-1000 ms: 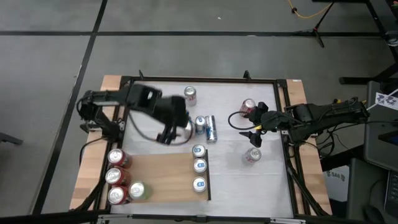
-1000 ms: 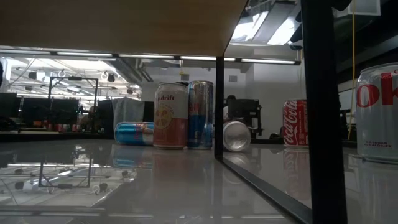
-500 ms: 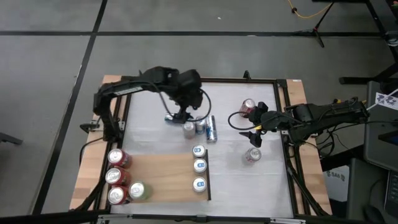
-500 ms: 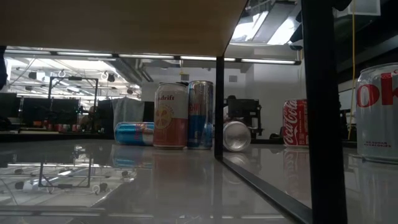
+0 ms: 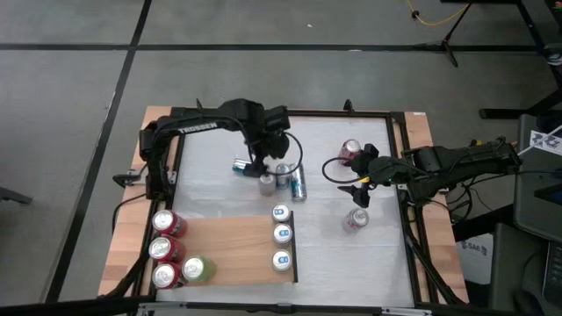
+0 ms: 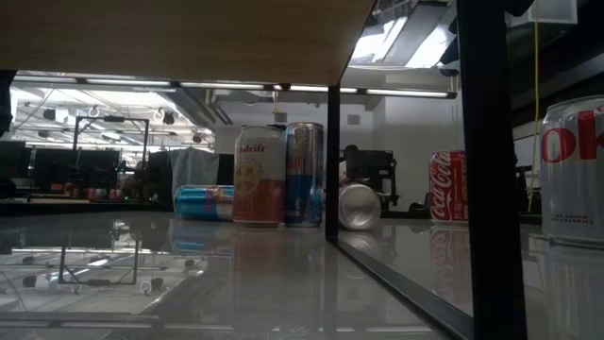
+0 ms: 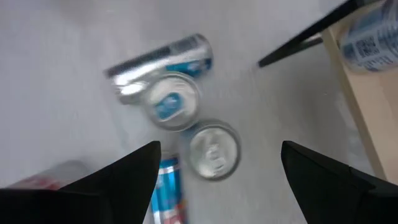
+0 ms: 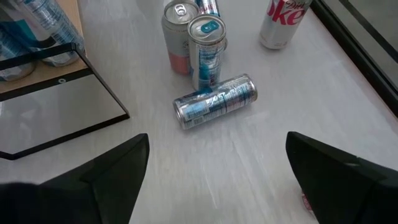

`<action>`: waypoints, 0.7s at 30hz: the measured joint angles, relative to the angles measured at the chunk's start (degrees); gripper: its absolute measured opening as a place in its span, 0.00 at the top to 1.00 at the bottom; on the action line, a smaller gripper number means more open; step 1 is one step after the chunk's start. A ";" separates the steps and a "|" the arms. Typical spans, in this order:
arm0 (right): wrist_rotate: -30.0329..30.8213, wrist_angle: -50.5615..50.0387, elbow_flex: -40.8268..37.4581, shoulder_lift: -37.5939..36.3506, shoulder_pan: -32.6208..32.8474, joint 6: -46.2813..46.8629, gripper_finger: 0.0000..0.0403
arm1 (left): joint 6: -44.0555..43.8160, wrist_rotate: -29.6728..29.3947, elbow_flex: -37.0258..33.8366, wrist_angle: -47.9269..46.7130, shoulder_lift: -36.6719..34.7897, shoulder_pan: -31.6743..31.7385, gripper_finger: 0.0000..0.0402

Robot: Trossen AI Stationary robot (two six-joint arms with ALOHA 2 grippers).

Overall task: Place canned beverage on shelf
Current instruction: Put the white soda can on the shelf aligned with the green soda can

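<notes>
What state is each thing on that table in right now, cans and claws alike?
Left gripper: open, hovering over the middle cans.
Right gripper: open, empty, waiting.
Pink can: upright.
Blue can: lying on its side.
Shelf: seven cans standing on it.

arm: "TROSSEN" | red can: "Coca-Cola" script | white can: red "ok" letters, partly cut off | peach can: "drift", first letters unclear

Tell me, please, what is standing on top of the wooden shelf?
On the shelf: three blue-topped cans along its right edge, three red cans and a green one at its left end. Nothing hides them from above.
</notes>
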 joint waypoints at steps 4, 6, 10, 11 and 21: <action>0.02 0.02 0.00 0.00 0.00 0.07 0.09 | 0.17 0.47 -6.33 2.83 -0.04 -0.61 0.20; 0.04 0.02 0.00 0.00 0.00 0.09 0.09 | 0.22 -0.57 -9.34 5.16 -0.04 -0.94 0.20; 0.07 0.02 0.00 0.00 0.00 0.11 0.09 | 0.21 -1.10 -13.27 8.45 -0.04 -1.55 0.20; 0.08 0.02 0.00 0.00 0.00 0.11 0.09 | 0.21 -1.77 -13.81 9.11 -0.04 -1.77 0.20; 0.11 0.02 0.00 0.00 0.00 0.11 0.09 | 0.08 -6.52 -14.38 11.47 -0.10 -3.56 0.20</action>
